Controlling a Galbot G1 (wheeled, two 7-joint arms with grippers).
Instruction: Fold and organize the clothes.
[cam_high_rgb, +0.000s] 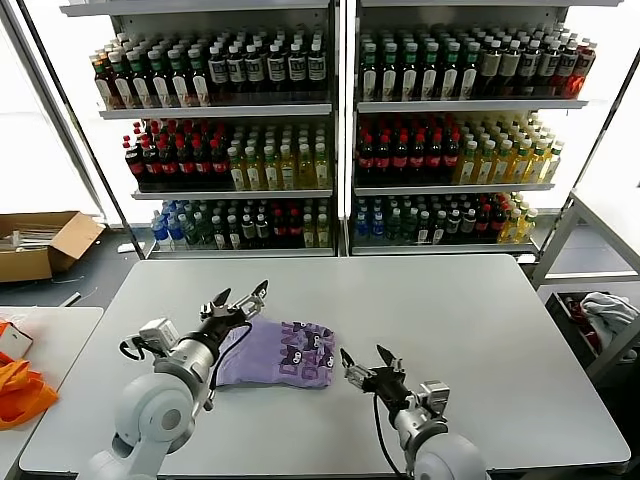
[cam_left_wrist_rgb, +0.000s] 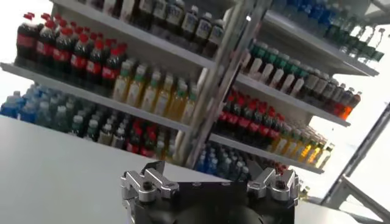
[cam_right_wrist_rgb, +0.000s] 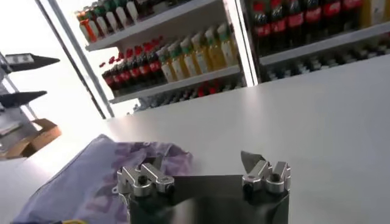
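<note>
A pale grey worktop (cam_high_rgb: 480, 330) is set before two metal shelving units (cam_high_rgb: 340, 130), which are stocked on three levels with rows of bottled drinks (cam_high_rgb: 420, 150) in dark, red, yellow and blue tones. Bright white daylight is admitted from behind and beside the shelves, and a dark grey floor (cam_high_rgb: 110, 265) is seen beneath them. An open cardboard box (cam_high_rgb: 45, 245) is placed on the floor at the left, orange fabric (cam_high_rgb: 20, 392) is laid on a second pale table (cam_high_rgb: 50, 340) beside the worktop, and a white-and-red cloth bundle (cam_high_rgb: 600, 312) is kept under a metal frame (cam_high_rgb: 590, 230) at the right.
</note>
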